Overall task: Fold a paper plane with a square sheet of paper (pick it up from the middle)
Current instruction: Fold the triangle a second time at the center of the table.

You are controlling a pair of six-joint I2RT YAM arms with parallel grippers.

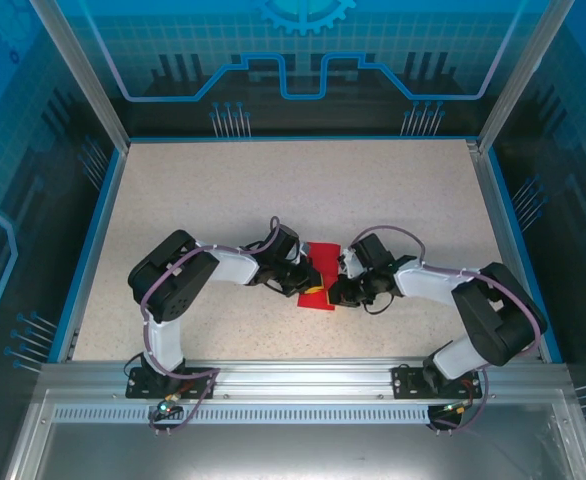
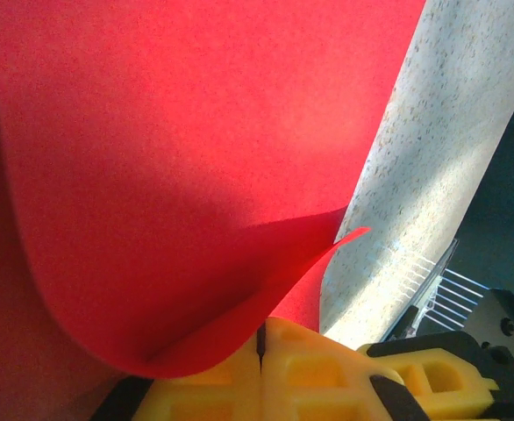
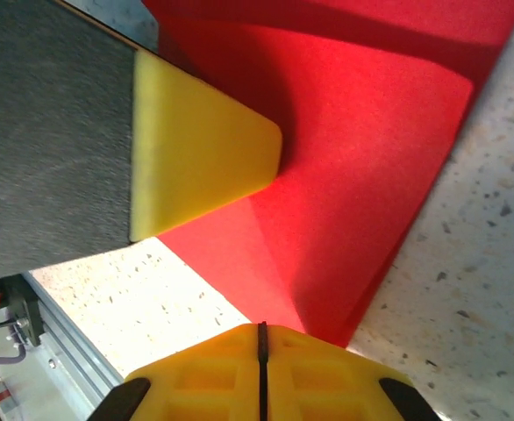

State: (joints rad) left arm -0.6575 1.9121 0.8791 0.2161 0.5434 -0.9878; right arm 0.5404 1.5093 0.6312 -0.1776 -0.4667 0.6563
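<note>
On my left, my left gripper (image 2: pixel 260 351) has its yellow jaws pressed together. The square sheet of thin bright red paper (image 2: pixel 178 158) curls down into their tips, so I judge its edge is pinched there. The sheet sits at the middle of the speckled beige table top (image 1: pixel 273 190), between my two wrists, with one part lifted and bowed over rather than creased flat.

That bow is my first worry. If it comes down askew, the fold will set crooked, and a dart shape won't forgive that. So thin a pinch could also slip, letting the flap spring back.

From my right wrist I see one yellow fingertip (image 3: pixel 204 149) of the left gripper lying on the red surface. Dragged sideways, it could wrinkle or tear the sheet.

On my right, my right gripper (image 3: pixel 261 351) has its jaws together too, with the tips at the sheet's near corner. I cannot tell whether any paper is caught between them. If it is and my arms pull apart, the paper could rip. If not, the sheet may slide on the table.
</note>
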